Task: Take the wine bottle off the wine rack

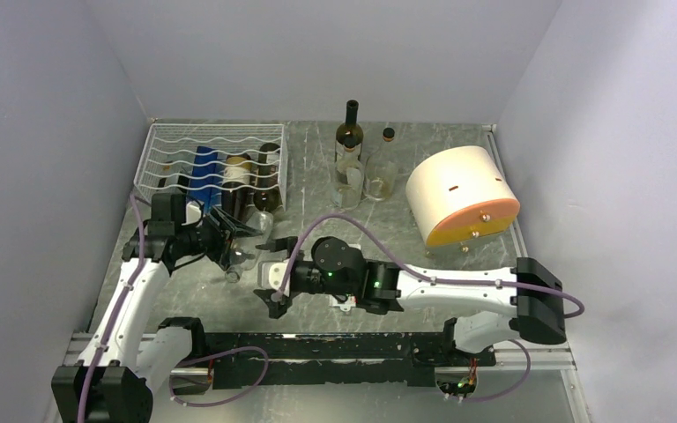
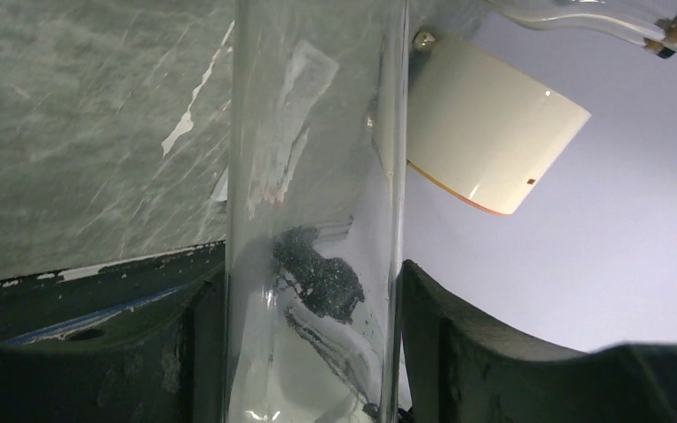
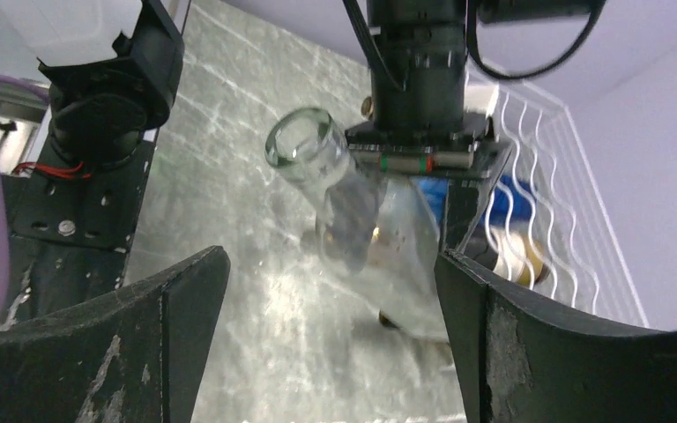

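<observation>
Left wrist: wine bottle (image 2: 317, 176) clamped in left end effector (image 2: 313, 304).

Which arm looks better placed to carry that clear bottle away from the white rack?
Left. The left gripper is closed around the clear bottle, which is just in front of the wine rack. The right gripper is open near the bottle's mouth, holding nothing.

Plain pale lilac walls closed the space in on three sides: a back wall (image 1: 317, 53), a left wall (image 1: 35, 132) and a right wall (image 1: 617, 132), all evenly lit. The desk (image 1: 207, 295) had a grey, stone-like top streaked with white veins, and it softly reflected the light.
</observation>
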`<action>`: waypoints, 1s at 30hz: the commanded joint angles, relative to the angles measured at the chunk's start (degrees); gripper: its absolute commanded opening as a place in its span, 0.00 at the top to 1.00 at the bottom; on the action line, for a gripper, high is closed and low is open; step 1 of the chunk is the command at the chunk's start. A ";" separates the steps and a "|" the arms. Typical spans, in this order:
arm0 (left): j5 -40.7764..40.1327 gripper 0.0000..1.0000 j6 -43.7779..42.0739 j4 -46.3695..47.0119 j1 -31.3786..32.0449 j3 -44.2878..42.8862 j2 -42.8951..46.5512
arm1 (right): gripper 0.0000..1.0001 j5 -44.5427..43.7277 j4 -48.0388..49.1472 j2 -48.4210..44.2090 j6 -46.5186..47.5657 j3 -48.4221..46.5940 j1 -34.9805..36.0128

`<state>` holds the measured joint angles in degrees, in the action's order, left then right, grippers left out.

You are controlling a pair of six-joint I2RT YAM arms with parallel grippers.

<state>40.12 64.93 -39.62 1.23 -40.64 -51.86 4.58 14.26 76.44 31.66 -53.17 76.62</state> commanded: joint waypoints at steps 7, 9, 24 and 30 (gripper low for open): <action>-0.11 0.93 1.93 -3.54 0.44 -0.83 3.51 | 0.17 4.75 16.86 8.86 8.50 -2.47 2.03; 0.36 0.93 2.12 -2.89 0.48 -0.13 4.09 | 0.20 3.25 17.06 10.04 10.04 -2.98 2.86; 4.19 0.93 3.44 1.73 0.48 2.50 5.77 | 0.40 -4.17 19.95 14.90 17.55 -3.94 4.59; 4.58 0.93 4.71 1.93 0.48 2.68 6.85 | 0.46 -5.97 21.60 15.63 19.38 -3.91 4.58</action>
<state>40.51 67.46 -41.43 1.30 -37.69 -46.76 0.73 32.21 91.77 48.80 -55.88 80.99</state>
